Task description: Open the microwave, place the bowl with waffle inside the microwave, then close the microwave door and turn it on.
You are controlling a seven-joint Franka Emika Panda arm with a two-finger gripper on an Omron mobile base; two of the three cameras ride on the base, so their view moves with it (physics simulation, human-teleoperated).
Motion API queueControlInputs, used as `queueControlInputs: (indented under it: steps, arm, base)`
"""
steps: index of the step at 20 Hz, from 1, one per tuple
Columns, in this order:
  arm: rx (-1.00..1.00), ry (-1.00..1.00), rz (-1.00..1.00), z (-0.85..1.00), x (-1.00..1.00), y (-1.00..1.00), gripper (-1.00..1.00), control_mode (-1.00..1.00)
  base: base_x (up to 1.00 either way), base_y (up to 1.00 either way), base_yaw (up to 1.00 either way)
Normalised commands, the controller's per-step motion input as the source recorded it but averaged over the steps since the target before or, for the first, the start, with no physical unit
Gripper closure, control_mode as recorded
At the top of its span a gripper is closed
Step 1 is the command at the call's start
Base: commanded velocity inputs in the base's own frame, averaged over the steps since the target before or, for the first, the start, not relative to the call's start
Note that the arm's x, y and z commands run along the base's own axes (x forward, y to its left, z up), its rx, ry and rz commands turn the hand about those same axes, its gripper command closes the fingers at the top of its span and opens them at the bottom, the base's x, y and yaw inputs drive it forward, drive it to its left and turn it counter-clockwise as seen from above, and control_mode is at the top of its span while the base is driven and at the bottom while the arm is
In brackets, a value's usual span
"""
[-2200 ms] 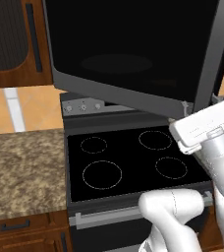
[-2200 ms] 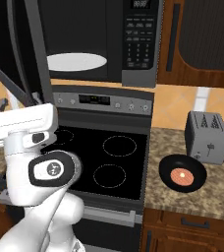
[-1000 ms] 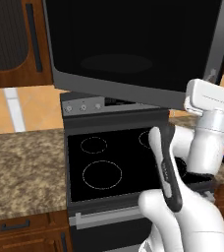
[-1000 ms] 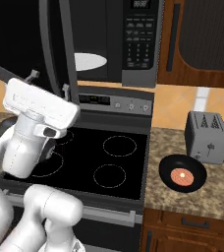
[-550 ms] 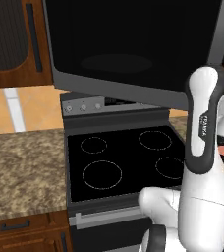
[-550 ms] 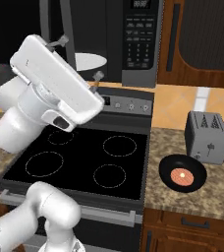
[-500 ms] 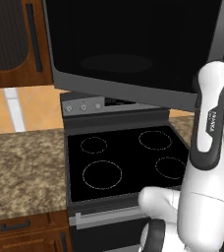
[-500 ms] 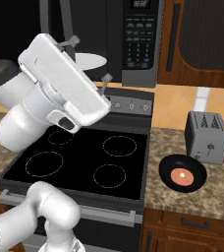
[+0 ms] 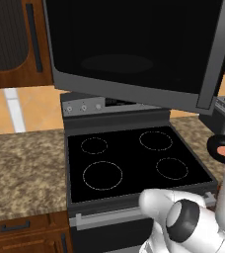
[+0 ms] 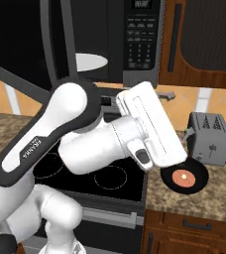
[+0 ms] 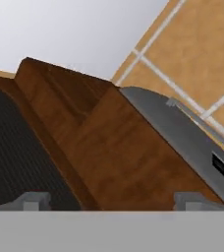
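Door's open; I'll swing my wide-open claw (image 11: 111,201) down squarely over the bowl (image 10: 185,177), lower right, gripping its rim.

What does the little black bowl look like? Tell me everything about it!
The bowl is small, round, shallow and glossy black. It sits flat on the speckled stone counter, right of the stove and in front of the grey toaster. A round orange waffle with a paler centre lies inside. Nothing grips it.
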Motion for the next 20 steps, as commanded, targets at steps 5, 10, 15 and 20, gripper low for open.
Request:
queueControlInputs:
  steps: [5,10,15,20]
  arm:
    - [0.02,0.84,0.17,-0.63,-0.80,-0.40,-1.00,-1.00]
    - [0.05,0.08,0.69,-0.44,-0.45,0.22,-1.00,-1.00]
    - [-0.05,-0.76,0.35,-0.03,-0.53,0.38,-1.00,-1.00]
    - [-0.16,-0.48,0.26,0.05,-0.15,0.78,-1.00,-1.00]
  base:
    - [0.00,0.00,0.00]
    - [0.00,0.00,0.00]
    - [0.00,0.00,0.00]
    - [0.00,0.00,0.00]
